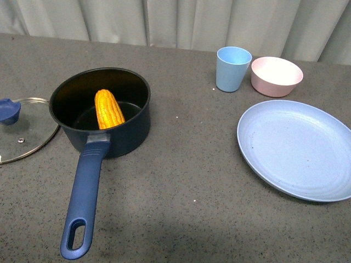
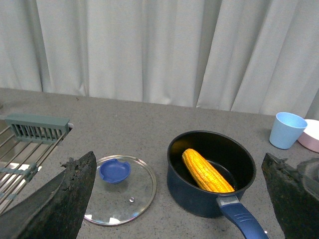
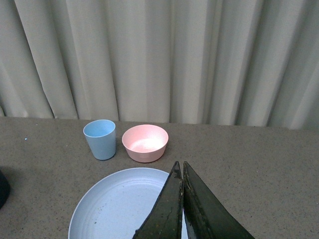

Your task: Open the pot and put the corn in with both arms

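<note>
The dark navy pot (image 1: 131,121) (image 2: 187,191) stands uncovered at the left of the table, its long blue handle (image 1: 82,203) pointing toward the front edge. The yellow corn (image 1: 108,109) (image 2: 206,172) leans inside it against the wall. The glass lid (image 1: 27,131) (image 2: 122,191) with its blue knob (image 1: 9,110) lies flat on the table left of the pot. My left gripper (image 2: 177,164) is open and held back from pot and lid, with nothing between its fingers (image 2: 60,199). My right gripper (image 3: 182,165) is shut on nothing, above the plate. Neither arm shows in the front view.
A large light blue plate (image 1: 299,148) (image 3: 114,209) lies at the right. Behind it stand a light blue cup (image 1: 232,68) (image 3: 100,139) and a pink bowl (image 1: 276,76) (image 3: 145,143). A wire dish rack (image 2: 25,144) sits left of the lid. A pale curtain hangs behind the table.
</note>
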`<control>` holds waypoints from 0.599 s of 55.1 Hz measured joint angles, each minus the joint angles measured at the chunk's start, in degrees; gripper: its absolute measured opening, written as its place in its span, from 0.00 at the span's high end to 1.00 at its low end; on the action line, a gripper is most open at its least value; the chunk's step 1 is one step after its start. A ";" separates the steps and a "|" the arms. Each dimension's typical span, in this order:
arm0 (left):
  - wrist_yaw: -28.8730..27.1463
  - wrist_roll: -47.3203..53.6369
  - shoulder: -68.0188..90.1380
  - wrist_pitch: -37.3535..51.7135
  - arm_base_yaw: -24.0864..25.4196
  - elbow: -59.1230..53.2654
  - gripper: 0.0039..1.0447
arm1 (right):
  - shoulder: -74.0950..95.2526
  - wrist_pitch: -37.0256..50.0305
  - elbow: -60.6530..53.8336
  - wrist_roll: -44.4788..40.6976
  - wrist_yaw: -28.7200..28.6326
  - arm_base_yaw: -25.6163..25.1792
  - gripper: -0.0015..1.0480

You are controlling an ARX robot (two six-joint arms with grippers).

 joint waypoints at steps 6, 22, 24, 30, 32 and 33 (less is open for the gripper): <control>0.00 0.00 0.00 0.00 0.00 0.02 0.06 | -3.32 -3.10 0.00 0.00 0.00 0.00 0.99; 0.00 0.00 0.00 0.00 0.00 0.02 0.06 | -10.14 -9.70 0.00 0.00 -0.02 0.00 0.99; 0.00 0.00 0.00 0.00 0.00 0.00 0.06 | -10.97 -10.54 0.00 0.00 0.00 0.00 0.99; 0.00 0.00 0.00 0.00 0.00 0.02 0.06 | -13.44 -12.96 0.00 0.00 0.00 0.00 0.99; 0.00 0.00 0.00 0.00 0.00 0.02 0.06 | -13.94 -13.42 0.00 0.00 0.00 0.00 0.99; 0.00 0.00 0.00 0.00 0.00 0.02 0.06 | -14.25 -13.75 0.00 0.00 0.00 0.00 0.99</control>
